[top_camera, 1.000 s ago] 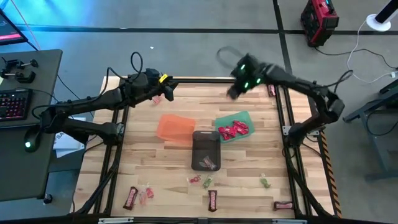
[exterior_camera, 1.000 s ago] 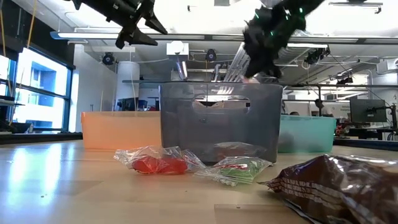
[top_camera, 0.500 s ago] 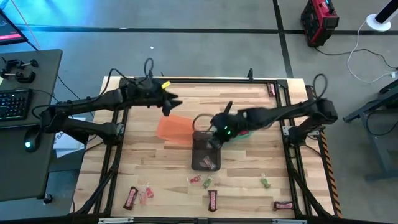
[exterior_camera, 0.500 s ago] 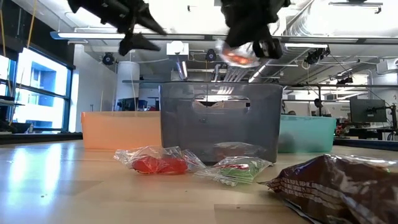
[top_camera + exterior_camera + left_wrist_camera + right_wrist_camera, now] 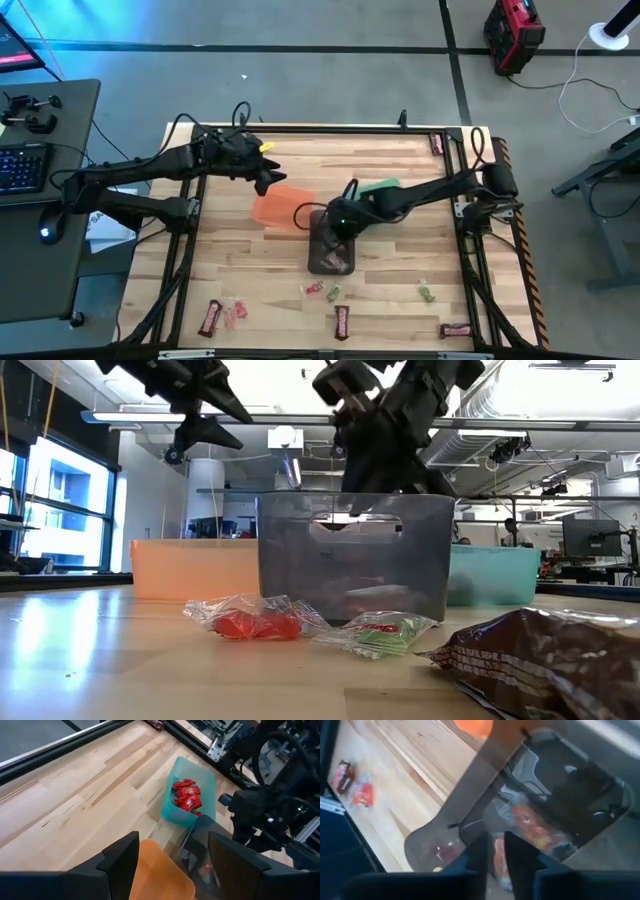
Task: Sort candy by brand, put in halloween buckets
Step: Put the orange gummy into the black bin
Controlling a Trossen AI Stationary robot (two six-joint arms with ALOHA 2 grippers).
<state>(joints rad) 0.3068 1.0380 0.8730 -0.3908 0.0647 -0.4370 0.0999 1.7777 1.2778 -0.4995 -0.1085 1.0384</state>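
The dark grey bucket (image 5: 330,245) stands mid-table between the orange bucket (image 5: 280,205) and the green one (image 5: 378,186), which holds red-wrapped candy (image 5: 186,800). My right gripper (image 5: 335,215) reaches down into the grey bucket's open top and is letting go of a clear-wrapped red-orange candy (image 5: 498,856). More wrapped pieces (image 5: 535,827) lie on the grey bucket's floor. My left gripper (image 5: 265,178) hovers open and empty over the orange bucket's far left edge. Loose candy lies along the near edge of the table. My right gripper is letting go of the clear-wrapped red-orange candy (image 5: 498,856), coming from above and pointing down into the grey bucket (image 5: 560,785). The fingers hide which part of the wrapper they held. The candy sits low inside the bucket. Whether it touches the pieces below, I cannot tell.
Brown bars (image 5: 210,317), (image 5: 342,321), (image 5: 455,329) and small red and green pieces (image 5: 235,313), (image 5: 325,291), (image 5: 426,292) lie near the table's near edge. One candy (image 5: 436,145) rests at the far right corner. Bare wood lies on the far side of the buckets.
My right arm has swung from the table's far edge toward the near side and left. It has come down to the grey bucket's open top, carrying a clear-wrapped red candy. My left gripper has drifted toward the near edge and now hangs over the orange bucket.
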